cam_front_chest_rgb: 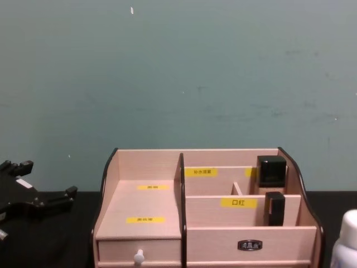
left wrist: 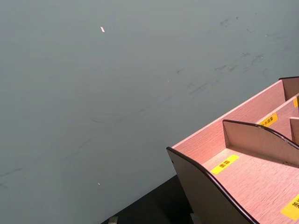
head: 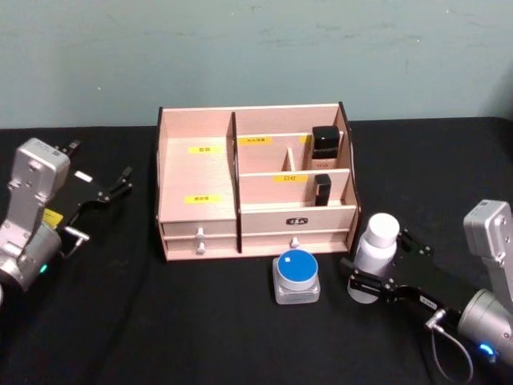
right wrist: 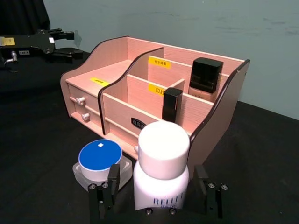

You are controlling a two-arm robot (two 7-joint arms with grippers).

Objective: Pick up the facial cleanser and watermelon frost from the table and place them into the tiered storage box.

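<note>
The tiered storage box (head: 264, 220) (right wrist: 117, 114) (cam_front_chest_rgb: 212, 237) (left wrist: 252, 177) stands mid-table, pale wood with yellow labels and three white-knobbed drawers. A white bottle with a white cap, the facial cleanser (head: 378, 239) (right wrist: 163, 154) (cam_front_chest_rgb: 347, 240), stands upright off the box's front right corner. My right gripper (head: 378, 261) (right wrist: 156, 189) is open, one finger on each side of the bottle with a gap. A blue-lidded clear jar, the watermelon frost (head: 296, 273) (right wrist: 99, 156), sits in front of the box. My left gripper (head: 100, 167) (cam_front_chest_rgb: 49, 178) (right wrist: 70, 43) hovers open left of the box.
Two black containers (head: 325, 143) (head: 322, 189) stand in the box's right compartments; the wide left tiers hold nothing. The table is covered in black cloth (head: 160, 321), with a green wall (head: 256, 48) behind.
</note>
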